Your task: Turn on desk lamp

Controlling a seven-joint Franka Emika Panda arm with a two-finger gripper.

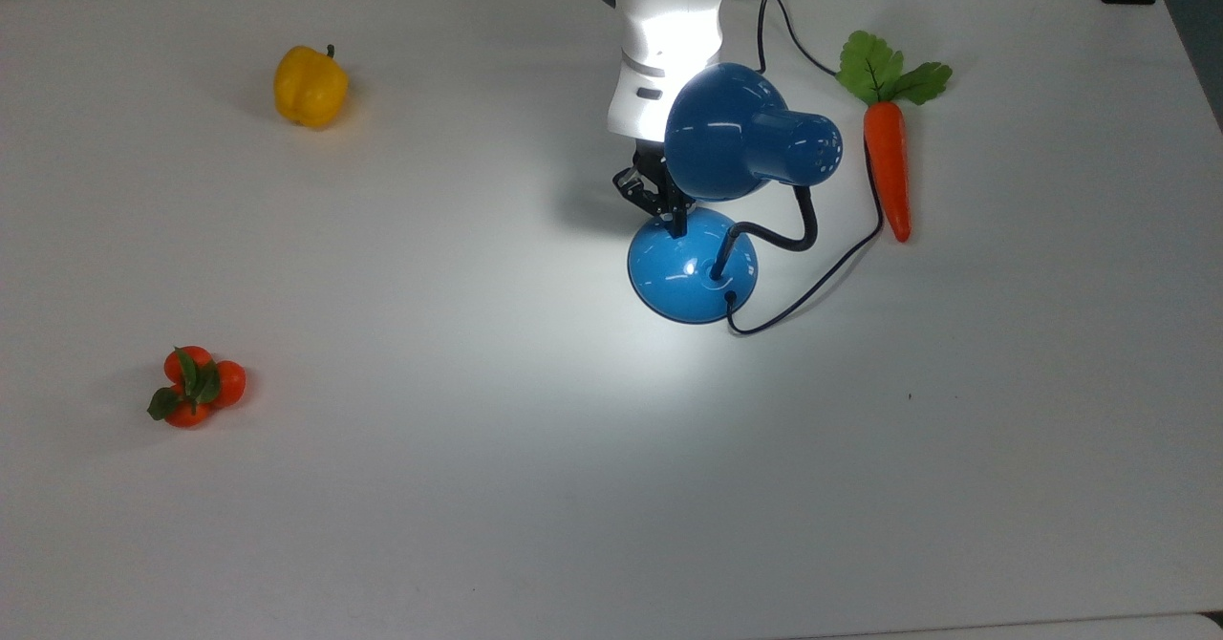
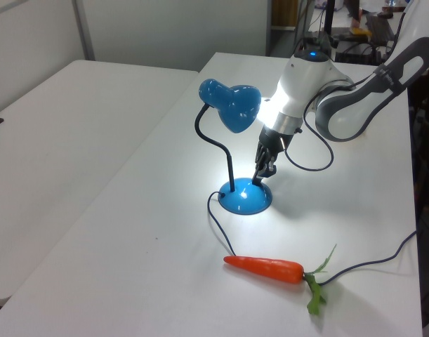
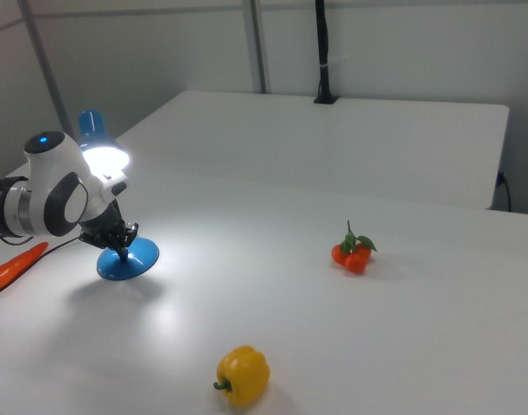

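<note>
The blue desk lamp stands on the white table [image 1: 478,487] and is lit, throwing a bright pool of light around it. In the top view its dome shade [image 1: 726,134] hangs over the round base [image 1: 693,272], joined by the black bendy neck [image 1: 793,229]. My gripper [image 1: 676,220] is shut and points down, its tips touching the base's far rim just under the shade. The left view shows the gripper [image 2: 261,175] at the base [image 2: 246,199], below the shade [image 2: 232,107]. The switch is hidden by the fingers.
A toy carrot [image 1: 887,167] lies to the top view's right of the lamp, with the black cord [image 1: 812,287] curving between them. A yellow pepper [image 1: 309,86] sits far left at the back. A cluster of small orange fruits [image 1: 196,387] lies front left.
</note>
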